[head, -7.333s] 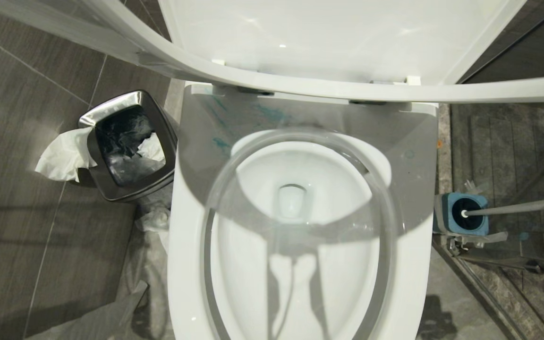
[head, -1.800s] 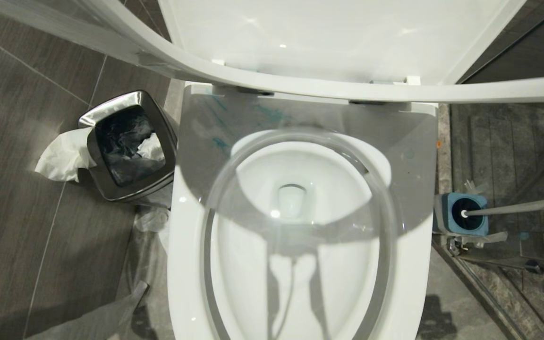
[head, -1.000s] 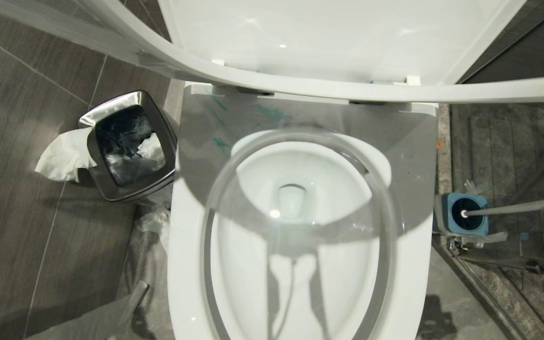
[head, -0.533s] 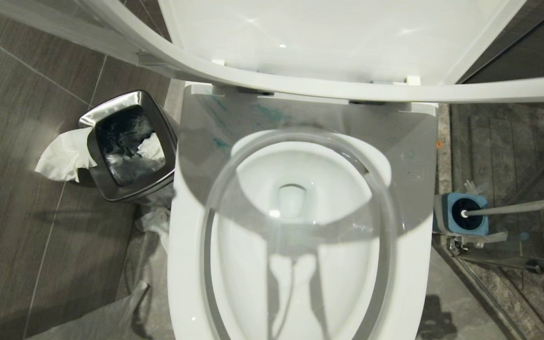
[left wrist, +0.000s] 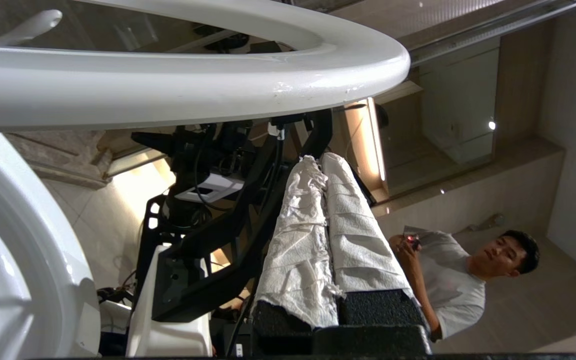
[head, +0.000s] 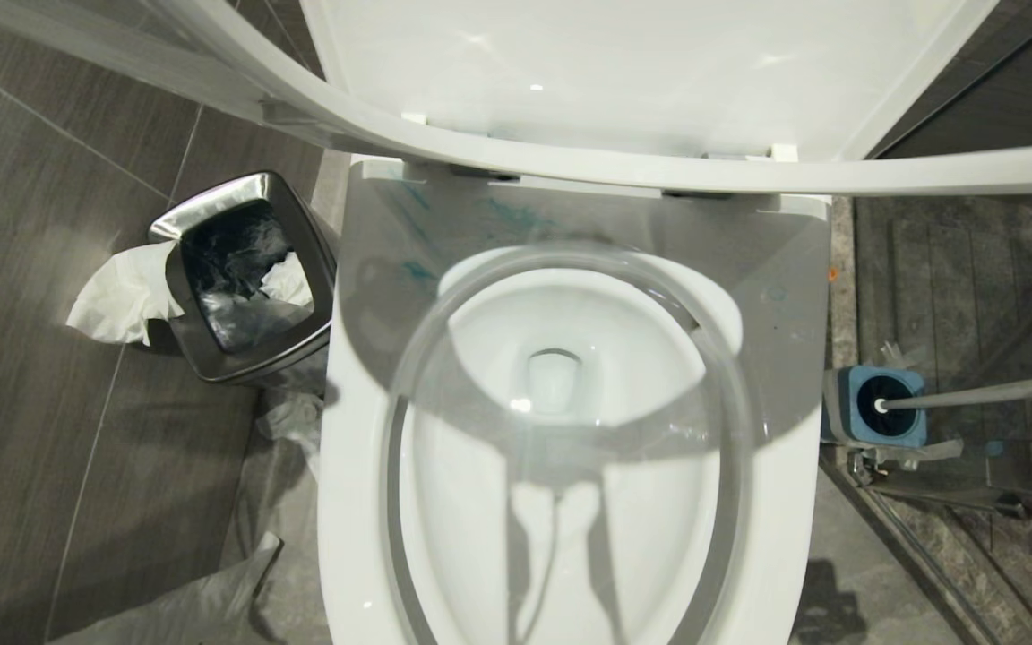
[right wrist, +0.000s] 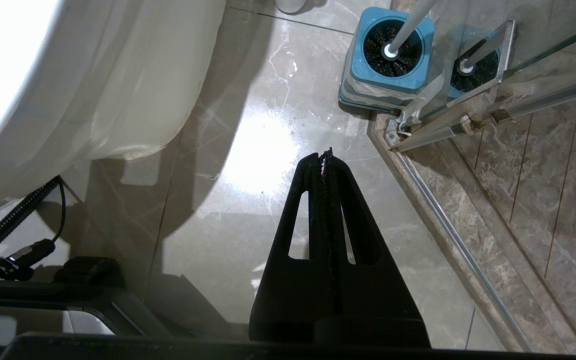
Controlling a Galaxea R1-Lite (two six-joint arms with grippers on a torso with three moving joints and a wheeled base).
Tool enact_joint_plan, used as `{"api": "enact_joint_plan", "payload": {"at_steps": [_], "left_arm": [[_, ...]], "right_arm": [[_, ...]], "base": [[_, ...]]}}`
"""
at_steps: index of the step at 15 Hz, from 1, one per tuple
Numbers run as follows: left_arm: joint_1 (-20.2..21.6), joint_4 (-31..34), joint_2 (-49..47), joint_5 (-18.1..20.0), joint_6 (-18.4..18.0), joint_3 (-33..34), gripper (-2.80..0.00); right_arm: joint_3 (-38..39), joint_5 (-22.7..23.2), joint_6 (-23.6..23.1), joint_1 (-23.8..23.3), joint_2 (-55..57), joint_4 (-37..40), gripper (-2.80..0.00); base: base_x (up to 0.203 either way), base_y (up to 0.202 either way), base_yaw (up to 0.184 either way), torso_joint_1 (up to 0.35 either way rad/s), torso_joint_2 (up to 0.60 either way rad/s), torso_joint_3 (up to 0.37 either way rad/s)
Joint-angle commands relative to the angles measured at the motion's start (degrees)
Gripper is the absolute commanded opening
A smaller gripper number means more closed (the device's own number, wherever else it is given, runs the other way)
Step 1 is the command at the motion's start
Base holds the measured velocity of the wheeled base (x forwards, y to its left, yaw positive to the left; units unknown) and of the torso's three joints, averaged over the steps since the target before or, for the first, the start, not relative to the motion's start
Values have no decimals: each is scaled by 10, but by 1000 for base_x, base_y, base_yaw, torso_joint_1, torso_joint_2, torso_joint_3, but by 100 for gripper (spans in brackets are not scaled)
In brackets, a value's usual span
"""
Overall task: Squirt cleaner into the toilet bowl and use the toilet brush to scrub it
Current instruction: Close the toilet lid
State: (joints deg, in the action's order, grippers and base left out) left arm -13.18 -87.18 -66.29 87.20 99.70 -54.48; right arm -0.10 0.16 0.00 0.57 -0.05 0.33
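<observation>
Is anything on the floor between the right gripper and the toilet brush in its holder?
No. The right gripper, shut, hangs over bare floor; the toilet brush stands in its blue holder beyond.

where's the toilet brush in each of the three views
Head view: the toilet brush is at the right edge, handle slanting out of its blue holder on the floor.
Left wrist view: just the end of its handle, at the top left through the raised seat ring.
Right wrist view: toilet brush near the top, standing in the same blue holder, ahead of the shut right claw.
Shared landmark: the white toilet bowl.
</observation>
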Motion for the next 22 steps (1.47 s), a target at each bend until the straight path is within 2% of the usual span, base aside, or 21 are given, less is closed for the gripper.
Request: {"api": "enact_joint_plan", "payload": {"at_steps": [1,11,19,22], "left_arm": [[-16,-5,-15,5,2,-8,-280],[-19,-5,-95,5,0,-124,-280],[-7,-5,-81,5,-11,-121,-280],[-7,-5,-40,5,16,-60,-280]], "right_arm": [[0,0,0,0,0,0,-280],[0,0,0,0,0,0,-280],[1,0,0,0,0,0,-280],[0,0,0,0,0,0,-280]], "base": [[0,0,0,0,0,0],[0,0,0,0,0,0],[0,0,0,0,0,0],[0,0,0,0,0,0]]}}
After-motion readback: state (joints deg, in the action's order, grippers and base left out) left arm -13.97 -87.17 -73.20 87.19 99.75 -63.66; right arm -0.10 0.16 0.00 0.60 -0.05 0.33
